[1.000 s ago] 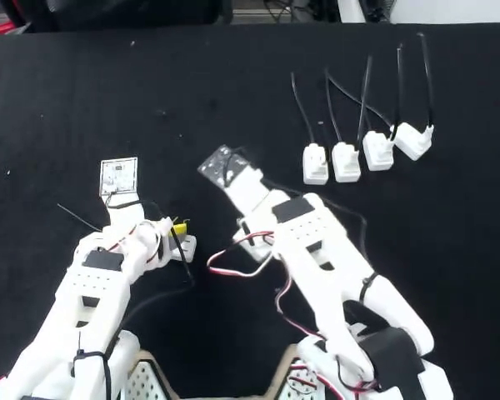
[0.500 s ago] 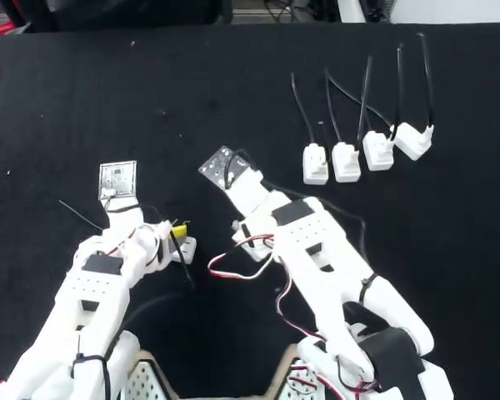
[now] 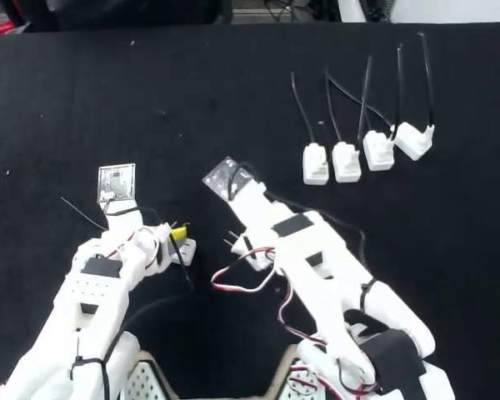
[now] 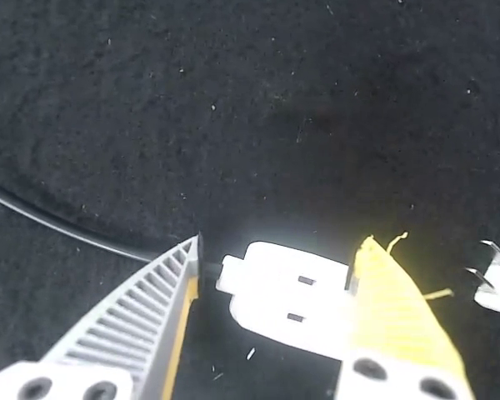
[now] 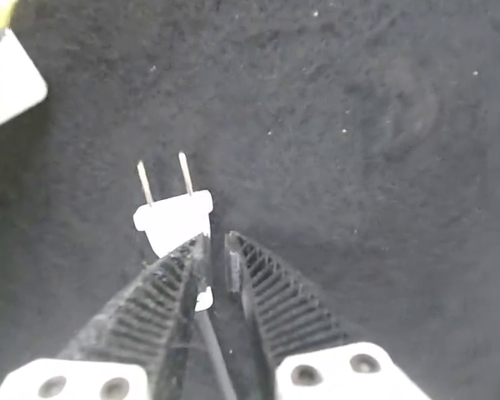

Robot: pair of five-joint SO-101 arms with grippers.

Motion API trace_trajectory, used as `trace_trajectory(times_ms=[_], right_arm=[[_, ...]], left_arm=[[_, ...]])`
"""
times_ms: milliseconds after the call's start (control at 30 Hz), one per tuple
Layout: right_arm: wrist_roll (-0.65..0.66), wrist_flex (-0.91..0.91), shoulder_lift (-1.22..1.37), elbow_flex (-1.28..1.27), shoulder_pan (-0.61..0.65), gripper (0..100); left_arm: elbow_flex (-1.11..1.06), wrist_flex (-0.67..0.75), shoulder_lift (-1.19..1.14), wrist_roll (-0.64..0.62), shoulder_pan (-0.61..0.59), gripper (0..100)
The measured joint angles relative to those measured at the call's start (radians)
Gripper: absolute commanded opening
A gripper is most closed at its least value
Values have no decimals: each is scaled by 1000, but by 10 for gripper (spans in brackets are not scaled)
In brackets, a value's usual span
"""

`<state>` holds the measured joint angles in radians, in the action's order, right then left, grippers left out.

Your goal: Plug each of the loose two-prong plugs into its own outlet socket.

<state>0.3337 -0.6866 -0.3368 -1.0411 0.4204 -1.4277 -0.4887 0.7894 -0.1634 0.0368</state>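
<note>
The white two-prong plug, its thin metal blades bare, is near the front middle of the black felt-like table. The ribbed right gripper is nearly closed above its tail and cord. Just beside it, the left gripper is open around a blocky white outlet socket.

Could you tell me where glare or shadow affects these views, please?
Left wrist view: the white outlet socket glares, its edges washed out. Right wrist view: the plug glares, its white body washed out. High view: the black table reflects almost nothing.
</note>
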Motion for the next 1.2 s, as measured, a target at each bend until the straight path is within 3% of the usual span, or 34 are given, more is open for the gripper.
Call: trace_trajectory(times_ms=[1200], right_arm=[[-26,63,-12,-57,-2,66]], left_arm=[[0,0,0,0,0,289]])
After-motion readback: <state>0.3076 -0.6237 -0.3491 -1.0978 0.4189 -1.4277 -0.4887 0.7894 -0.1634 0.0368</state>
